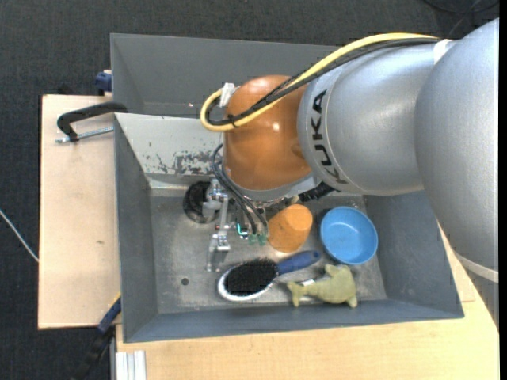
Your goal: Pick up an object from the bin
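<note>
KUKA arm's gripper [215, 252] low in a bin [133, 236]; can't tell its grip.
One each: cup [289, 226] at its 2 o'clock, bowl [348, 234] at 3, brush [249, 279] and toy [325, 289] at 4.

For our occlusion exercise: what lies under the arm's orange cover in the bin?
The gripper hangs below it, between a black round object and an orange cup. The bin floor directly beneath it is hidden.
</note>
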Controlling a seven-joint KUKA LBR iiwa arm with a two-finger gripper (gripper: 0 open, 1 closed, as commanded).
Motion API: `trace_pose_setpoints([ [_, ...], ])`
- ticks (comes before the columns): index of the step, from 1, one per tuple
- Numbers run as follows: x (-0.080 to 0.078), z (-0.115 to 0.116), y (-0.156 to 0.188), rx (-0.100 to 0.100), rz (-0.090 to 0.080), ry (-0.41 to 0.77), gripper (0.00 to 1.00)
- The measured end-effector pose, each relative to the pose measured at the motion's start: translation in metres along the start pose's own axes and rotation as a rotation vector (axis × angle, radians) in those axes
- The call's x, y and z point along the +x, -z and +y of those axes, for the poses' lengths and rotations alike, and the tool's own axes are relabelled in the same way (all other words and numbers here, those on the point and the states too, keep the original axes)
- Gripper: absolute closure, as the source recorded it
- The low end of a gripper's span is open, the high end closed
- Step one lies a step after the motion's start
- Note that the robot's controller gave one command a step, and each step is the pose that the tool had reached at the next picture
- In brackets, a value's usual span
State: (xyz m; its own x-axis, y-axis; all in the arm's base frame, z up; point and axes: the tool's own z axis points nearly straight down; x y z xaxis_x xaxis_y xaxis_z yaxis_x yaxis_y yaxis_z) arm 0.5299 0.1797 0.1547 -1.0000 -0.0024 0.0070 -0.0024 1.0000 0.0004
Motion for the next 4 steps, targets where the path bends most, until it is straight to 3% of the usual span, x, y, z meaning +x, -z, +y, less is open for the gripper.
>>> trace_pose_setpoints([
  [1, 0.039, -0.061, -0.016, 0.003, -0.003, 0.289, 0.0],
  [2, 0.009, -0.06, -0.083, 0.0, -0.01, 0.49, 0.0],
  [3, 0.007, -0.059, -0.08, -0.002, -0.016, 0.49, 1.0],
  [4, -0.007, -0.058, 0.045, 0.001, -0.021, 0.521, 1.0],
])
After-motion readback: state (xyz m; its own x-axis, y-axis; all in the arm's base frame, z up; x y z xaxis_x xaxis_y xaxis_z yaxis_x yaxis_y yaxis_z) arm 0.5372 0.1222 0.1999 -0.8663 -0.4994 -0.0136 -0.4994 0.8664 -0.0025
